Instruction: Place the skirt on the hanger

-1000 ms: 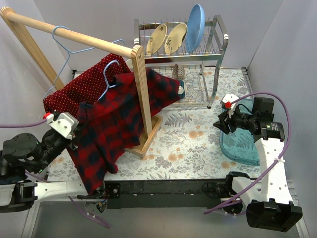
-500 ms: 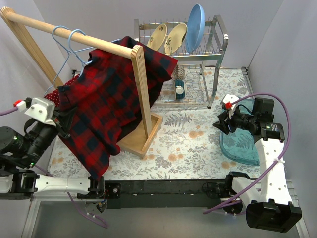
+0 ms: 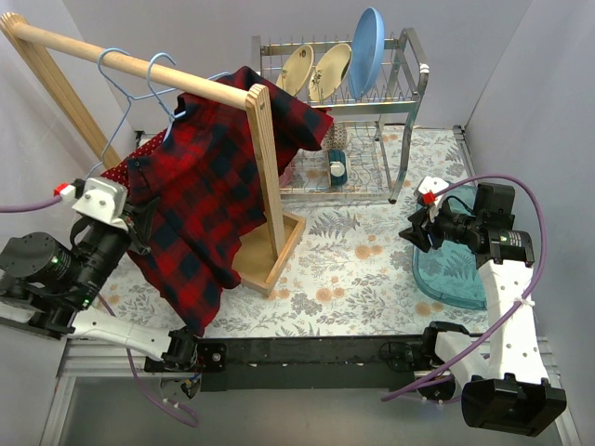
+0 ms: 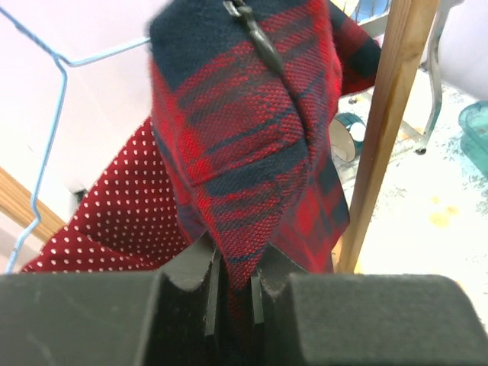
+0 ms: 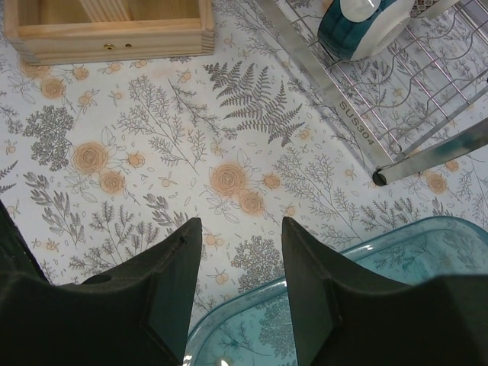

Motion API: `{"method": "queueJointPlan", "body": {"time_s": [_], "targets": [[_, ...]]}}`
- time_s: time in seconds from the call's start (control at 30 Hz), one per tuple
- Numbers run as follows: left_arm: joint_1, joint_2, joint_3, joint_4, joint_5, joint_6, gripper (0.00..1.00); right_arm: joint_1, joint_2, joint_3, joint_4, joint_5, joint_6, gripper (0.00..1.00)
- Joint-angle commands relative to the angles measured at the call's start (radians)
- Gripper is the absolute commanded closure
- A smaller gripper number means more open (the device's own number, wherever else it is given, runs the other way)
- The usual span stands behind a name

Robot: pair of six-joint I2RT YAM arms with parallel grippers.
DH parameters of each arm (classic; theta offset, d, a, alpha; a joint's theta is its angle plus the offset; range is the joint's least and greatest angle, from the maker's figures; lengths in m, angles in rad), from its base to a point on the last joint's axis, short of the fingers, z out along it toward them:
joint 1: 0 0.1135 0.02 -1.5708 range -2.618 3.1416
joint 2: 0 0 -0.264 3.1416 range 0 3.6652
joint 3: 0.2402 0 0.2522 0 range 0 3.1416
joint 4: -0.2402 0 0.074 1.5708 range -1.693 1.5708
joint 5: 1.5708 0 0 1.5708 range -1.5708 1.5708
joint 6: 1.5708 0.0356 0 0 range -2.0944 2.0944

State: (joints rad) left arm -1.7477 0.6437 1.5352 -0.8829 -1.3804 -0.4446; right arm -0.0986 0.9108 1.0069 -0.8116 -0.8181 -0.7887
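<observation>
Garments: one polka-dot skirt point(image 4: 114, 221), one plaid shirt point(image 3: 204, 195). Blue wire hangers point(image 3: 112, 49): two. Racked plates point(image 3: 332, 67): three. Mug point(image 3: 337, 169): one. Teal tray point(image 3: 456, 269): one.

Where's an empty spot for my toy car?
The flowery mat is bare in the middle, between the wooden stand's base and the teal tray, in front of the dish rack. The left side is crowded: the plaid shirt, the skirt and the left gripper fill it.

The right wrist camera is catching one stamp: "SUS304". It is running along the steel base bar of the dish rack point(image 5: 358, 118), just ahead and left of the right gripper point(image 5: 242, 227).
</observation>
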Motion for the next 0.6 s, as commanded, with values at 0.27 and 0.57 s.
{"method": "queueJointPlan", "body": {"time_s": [0.27,0.57], "targets": [[-0.133,-0.081,-0.233,0.698,-0.23,0.509,1.0,-0.007,-0.026,-0.001,0.006,-0.027,0.003,0.46],[-0.133,-0.006,-0.169,0.566,-0.232,0.461,1.0,-0.007,-0.03,-0.002,0.003,-0.041,0.003,0.46]]}}
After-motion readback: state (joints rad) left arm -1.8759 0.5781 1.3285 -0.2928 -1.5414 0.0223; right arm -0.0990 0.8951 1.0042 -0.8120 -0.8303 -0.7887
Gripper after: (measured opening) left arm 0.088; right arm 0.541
